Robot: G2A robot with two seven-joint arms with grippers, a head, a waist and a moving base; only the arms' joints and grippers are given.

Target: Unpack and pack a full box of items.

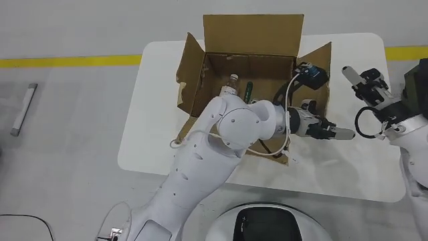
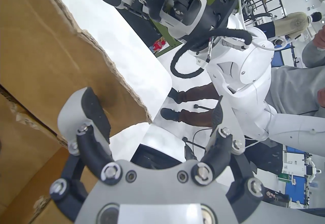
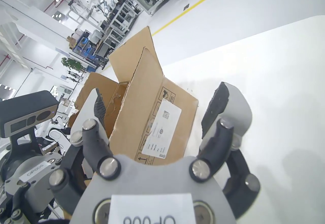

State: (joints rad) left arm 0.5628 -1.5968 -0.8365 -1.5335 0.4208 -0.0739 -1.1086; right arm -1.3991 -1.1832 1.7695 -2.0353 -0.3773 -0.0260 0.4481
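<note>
An open cardboard box (image 1: 253,35) stands in the middle of the white table (image 1: 354,174), flaps spread. Inside it I see a small bottle (image 1: 233,80) with a pale cap and a green item (image 1: 249,91); the remaining contents are hidden by my left arm. That arm lies across the box, and my left gripper (image 1: 339,134) hangs open and empty just past the box's right flap (image 2: 63,57), over the table. My right gripper (image 1: 358,77) is farther right, open and empty, facing the box's labelled side (image 3: 162,118).
The table's rounded edge (image 2: 162,70) runs close beside the right gripper. Bare tabletop lies to the right of and in front of the box. A yellow floor line (image 1: 73,60) passes behind the table, and a grey bar (image 1: 22,109) lies on the floor at far left.
</note>
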